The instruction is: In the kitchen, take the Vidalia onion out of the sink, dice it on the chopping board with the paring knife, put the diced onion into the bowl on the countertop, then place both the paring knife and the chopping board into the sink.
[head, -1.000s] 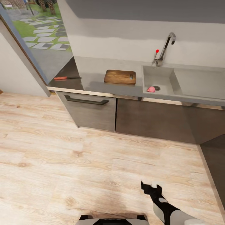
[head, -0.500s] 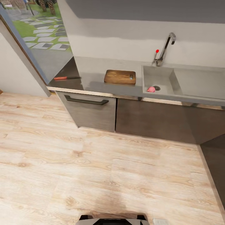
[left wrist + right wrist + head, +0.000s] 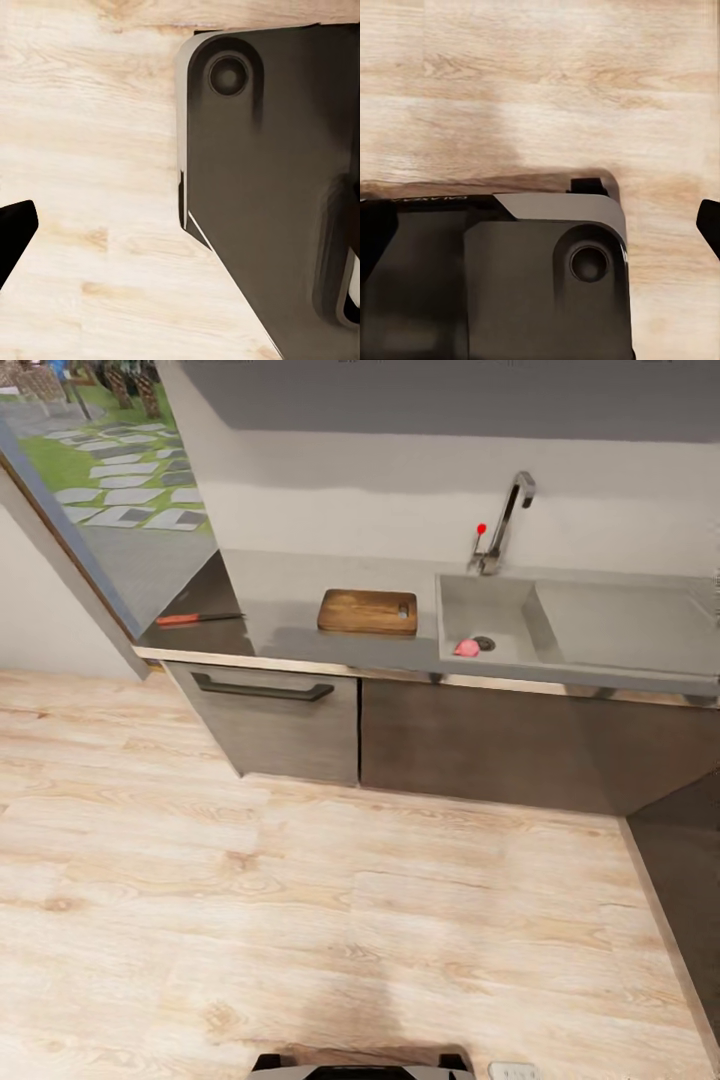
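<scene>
Nearest the head camera, the dark edge of the robot's base sits on the pale wooden floor, which stretches up to the grey cabinets. The left wrist view looks down on that same floor with the base's dark, rounded corner beside it; a black tip of the left claw juts in at the picture's edge, and how far that claw is open cannot be told. The right wrist view likewise shows floor planks and the base's grey-edged corner, with slivers of the right claw at the margins; its opening cannot be told either, and nothing is seen in the grip of either claw.

Beyond the floor, 1 cabinet front carries a dark bar handle. Above it runs the grey table. At its left end lies the paring knife, red-orange handle pointing left, well apart from the chopping board, which lies flat just beside the sink with its slot handle toward the basin. The Vidalia onion rests on the basin floor, just beside the drain. Behind the basin rises the chrome tap with 1 red dot. Farthest back, at the left, a paved garden shows through glass.
</scene>
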Motion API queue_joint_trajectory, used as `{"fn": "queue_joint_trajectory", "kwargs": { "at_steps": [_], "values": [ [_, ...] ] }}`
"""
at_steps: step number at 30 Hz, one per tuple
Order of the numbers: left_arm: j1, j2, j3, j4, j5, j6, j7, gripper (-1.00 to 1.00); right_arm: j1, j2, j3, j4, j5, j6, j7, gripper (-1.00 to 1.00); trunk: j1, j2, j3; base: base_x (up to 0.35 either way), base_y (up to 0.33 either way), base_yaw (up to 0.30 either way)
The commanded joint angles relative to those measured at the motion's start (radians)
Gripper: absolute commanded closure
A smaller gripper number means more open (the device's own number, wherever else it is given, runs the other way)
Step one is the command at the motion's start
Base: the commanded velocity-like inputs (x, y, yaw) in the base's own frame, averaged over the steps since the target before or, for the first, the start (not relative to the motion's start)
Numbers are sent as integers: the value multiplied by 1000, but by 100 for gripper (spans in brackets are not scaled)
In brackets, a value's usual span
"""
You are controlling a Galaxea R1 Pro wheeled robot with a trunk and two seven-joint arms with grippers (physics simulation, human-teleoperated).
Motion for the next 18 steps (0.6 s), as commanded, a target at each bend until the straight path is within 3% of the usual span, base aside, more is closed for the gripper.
{"fn": "queue_joint_trajectory", "kwargs": {
  "at_steps": [1, 18],
  "values": [
    [0, 0, 1, 0, 2, -3, -1, -100, -1, 0, 3, 1, -11, -4, 6, -100, 1, -1, 0, 0, 0, -129],
    [0, 0, 1, 0, 2, -3, -1, -100, -1, 0, 4, 1, -11, -4, 7, -100, 1, -1, 26, 0, 0, -102]
  ]
}}
